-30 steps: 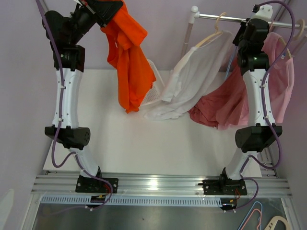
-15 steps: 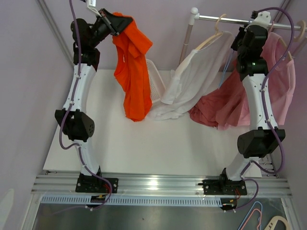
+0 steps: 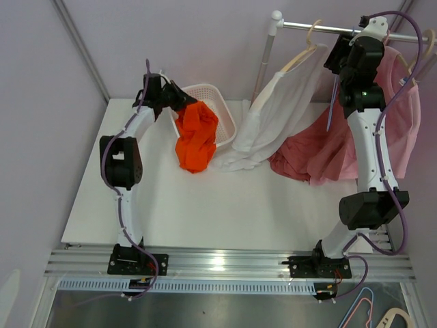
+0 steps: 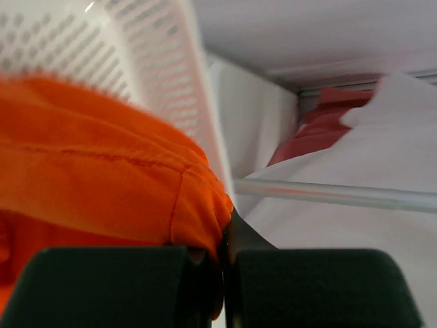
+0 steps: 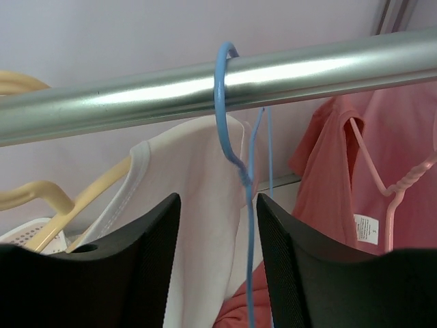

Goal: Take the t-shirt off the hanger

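The orange t-shirt [image 3: 196,137] is off the hanger and droops over the rim of a white basket [image 3: 205,92], part of it lying on the table. My left gripper [image 3: 176,102] is shut on a fold of that t-shirt [image 4: 102,184], low by the basket. The bare blue wire hanger [image 5: 232,137] hooks over the metal rail [image 5: 205,85]. My right gripper [image 5: 218,201] is open just under the rail, and the hanger's neck passes between its fingers without being pinched. From above, the blue hanger [image 3: 332,96] dangles beside the right gripper [image 3: 338,58].
A white t-shirt [image 3: 273,116] on a cream hanger [image 5: 41,198] and pink garments [image 3: 321,150] on a pink hanger [image 5: 403,184] hang from the same rail [image 3: 321,27], trailing onto the table's back right. The rail's upright post [image 3: 266,61] stands beside the basket.
My left arm has swung down from high at the back left, carrying the orange t-shirt down to the basket. My right gripper has opened around the blue hanger's neck.
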Controlling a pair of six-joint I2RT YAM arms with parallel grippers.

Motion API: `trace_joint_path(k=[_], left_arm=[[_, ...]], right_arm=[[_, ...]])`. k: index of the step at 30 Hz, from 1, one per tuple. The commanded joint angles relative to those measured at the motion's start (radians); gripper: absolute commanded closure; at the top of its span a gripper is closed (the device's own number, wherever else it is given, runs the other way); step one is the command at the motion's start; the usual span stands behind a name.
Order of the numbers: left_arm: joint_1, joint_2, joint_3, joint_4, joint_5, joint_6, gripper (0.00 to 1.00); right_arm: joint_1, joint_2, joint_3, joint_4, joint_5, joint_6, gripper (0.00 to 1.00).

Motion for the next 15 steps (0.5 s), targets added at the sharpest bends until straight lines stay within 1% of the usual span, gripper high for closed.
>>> trace_joint_path(k=[1,3,4,5,6,7,8,9,10,11,12,14,15], left_arm=[[0.002,0.018,-0.005,-0.079,0.006,-0.027,0.99],[-0.002,0.039,0.005,-0.134,-0.003,-0.009,0.99],[-0.010,0.042,-0.002,-0.152,-0.006,-0.002,0.99],[-0.014,0.046,-0.003,-0.171,-0.020,0.007,0.99],[-0.021,0.047,-0.009,-0.186,-0.029,0.024,0.98],[-0.031,0.049,-0.014,-0.210,-0.040,0.031,0.92],[-0.037,0.056,-0.012,-0.220,-0.047,0.039,0.74],[-0.041,0.062,-0.009,-0.226,-0.041,0.041,0.65],[-0.048,0.072,-0.006,-0.231,-0.032,0.041,0.53],[-0.048,0.076,-0.005,-0.237,-0.021,0.038,0.31],[-0.051,0.078,-0.003,-0.238,0.000,0.036,0.19],[-0.059,0.063,-0.002,-0.257,-0.001,0.065,0.01],[-0.064,0.047,-0.011,-0.258,-0.024,0.082,0.01]], right_arm=[[0.007,-0.063,0.027,0.000,-0.012,0.008,0.45],[0.019,-0.079,0.041,-0.016,-0.012,0.011,0.37],[0.039,-0.082,0.056,-0.027,0.027,0.009,0.28],[0.067,-0.073,0.085,-0.076,0.073,-0.017,0.21],[0.101,-0.063,0.119,-0.105,0.121,-0.037,0.20],[0.159,-0.050,0.186,-0.131,0.158,-0.047,0.20],[0.180,-0.028,0.217,-0.180,0.167,-0.044,0.20],[0.193,-0.017,0.246,-0.203,0.149,-0.031,0.20],[0.204,-0.003,0.272,-0.220,0.132,-0.012,0.21],[0.204,0.008,0.313,-0.246,0.095,0.008,0.23],[0.204,0.032,0.332,-0.256,0.078,0.031,0.23],[0.211,0.058,0.376,-0.276,0.074,0.043,0.24],[0.214,0.069,0.386,-0.277,0.075,0.042,0.25]])
